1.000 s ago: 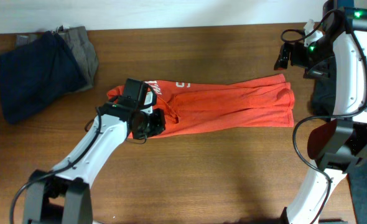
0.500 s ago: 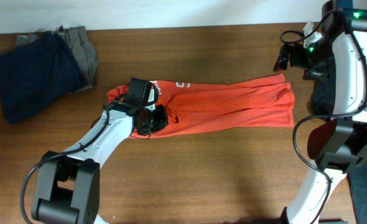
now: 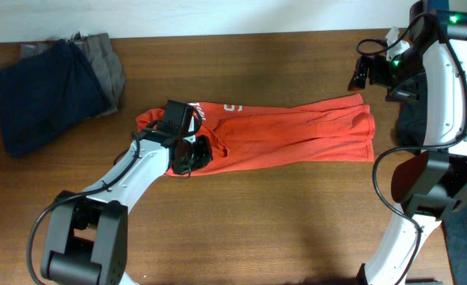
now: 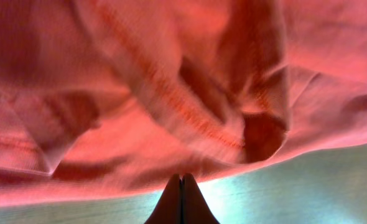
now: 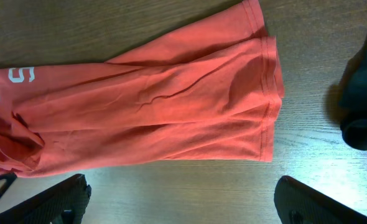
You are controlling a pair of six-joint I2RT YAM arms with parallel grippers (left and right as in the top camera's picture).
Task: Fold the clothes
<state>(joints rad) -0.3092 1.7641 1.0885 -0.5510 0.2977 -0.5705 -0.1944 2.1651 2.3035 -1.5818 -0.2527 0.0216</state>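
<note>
Lying stretched along the table (image 3: 257, 222), the orange-red T-shirt (image 3: 297, 134) bunches right at the left gripper (image 4: 181, 182), its fingers pressed together against the cloth's edge. The right gripper (image 5: 183, 208) hangs wide open and empty above the hem.

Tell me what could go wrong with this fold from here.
The left claw is shut at the bunched end of the orange T-shirt; whether it pinches cloth is unclear, so a pull might slip or deepen creases. The right claw stands open, off the hem, so that end may slide.
</note>
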